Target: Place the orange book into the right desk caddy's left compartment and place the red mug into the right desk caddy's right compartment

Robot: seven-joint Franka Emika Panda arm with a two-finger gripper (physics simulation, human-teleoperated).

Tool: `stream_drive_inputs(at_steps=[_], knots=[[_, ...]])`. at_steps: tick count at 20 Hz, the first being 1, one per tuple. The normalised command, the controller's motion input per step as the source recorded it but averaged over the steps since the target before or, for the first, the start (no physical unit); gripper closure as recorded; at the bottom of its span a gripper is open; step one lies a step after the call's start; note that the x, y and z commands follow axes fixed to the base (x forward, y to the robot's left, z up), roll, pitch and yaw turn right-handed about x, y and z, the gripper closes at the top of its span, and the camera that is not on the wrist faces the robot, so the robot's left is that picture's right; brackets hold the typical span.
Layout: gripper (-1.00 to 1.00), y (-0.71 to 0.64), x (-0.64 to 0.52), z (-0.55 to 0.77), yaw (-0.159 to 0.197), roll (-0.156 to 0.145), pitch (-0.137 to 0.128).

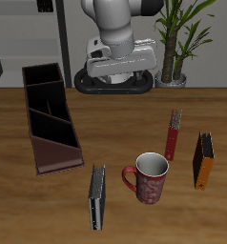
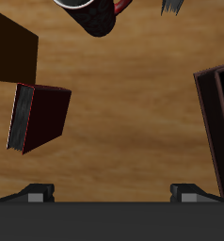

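**Orange book and red mug both untouched, several lookalikes nearby**

Orange-covered and thin, the orange book [image 1: 204, 160] stands on edge on the wooden table [image 1: 115, 114], just beside the slim red book [image 1: 173, 134] and apart from the red mug [image 1: 150, 178], which sits upright nearer the table's front edge. The right desk caddy [image 1: 51, 117] lies well apart from both, its compartments bare. A dark grey book [image 1: 96, 196] stands near the mug.

The gripper [image 2: 112, 193] hangs high over the table with its fingers spread wide and nothing between them.

Risks, as I judge them: the red book stands close enough to the orange one that a careless descent could clip or grab the wrong volume. An on-edge book could tip if one finger touches first. The mug's thick rim could slip from a shallow pinch. At the caddy, the narrow middle section invites a misplaced drop, and its dividers could catch a tilted book.
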Motion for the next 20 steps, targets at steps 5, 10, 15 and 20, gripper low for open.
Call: stream_drive_inputs(at_steps=[5,10,15,20], knots=[[-1.0,0.29,0.1,0.19,0.006,-0.028,-0.079],[-1.0,0.37,0.21,0.13,0.04,-0.03,-0.055],[-1.0,0.46,0.27,0.14,0.046,-0.012,-0.06],[-1.0,0.24,0.21,0.09,0.004,-0.026,-0.022]])
